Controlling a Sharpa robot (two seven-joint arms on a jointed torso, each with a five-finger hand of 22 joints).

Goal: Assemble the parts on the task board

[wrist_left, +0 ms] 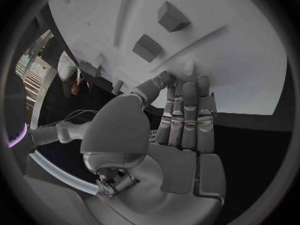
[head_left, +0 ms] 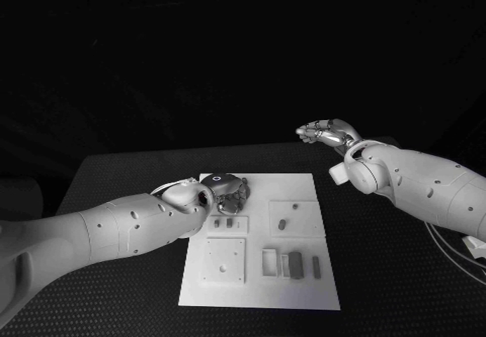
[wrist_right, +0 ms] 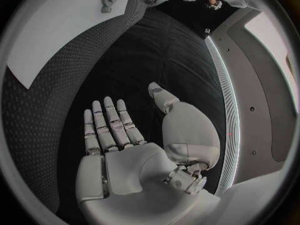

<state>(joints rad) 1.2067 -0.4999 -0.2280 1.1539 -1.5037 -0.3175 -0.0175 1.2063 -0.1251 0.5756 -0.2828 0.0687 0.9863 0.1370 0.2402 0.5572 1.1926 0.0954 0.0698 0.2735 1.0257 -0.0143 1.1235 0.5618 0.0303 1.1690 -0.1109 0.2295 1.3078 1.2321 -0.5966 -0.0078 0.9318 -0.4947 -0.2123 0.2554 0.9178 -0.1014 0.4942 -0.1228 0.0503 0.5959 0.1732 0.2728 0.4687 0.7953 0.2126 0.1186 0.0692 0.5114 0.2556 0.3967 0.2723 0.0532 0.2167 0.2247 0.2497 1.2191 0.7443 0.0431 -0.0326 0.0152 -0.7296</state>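
Nearest the head camera, the left hand [head_left: 225, 193] is being held low over the far left corner of the task board [head_left: 304, 295]. In its wrist view the fingers [wrist_left: 187, 116] are lying straight and close together with tips at the white surface and nothing seen between them, though whether they are pressing on a part cannot be told.

The parts [head_left: 295, 264] are lying on the board in small groups: a dark upright block beside a pale frame near the middle, short pins [head_left: 282, 225] on a square plate farther back. They are being judged as light, stiff and smooth, likely to slide or tip if nudged, so each is best pinched across its flat sides.

The right hand [head_left: 326, 132] is being held well apart, beyond the far right of the board, fingers spread and holding nothing.
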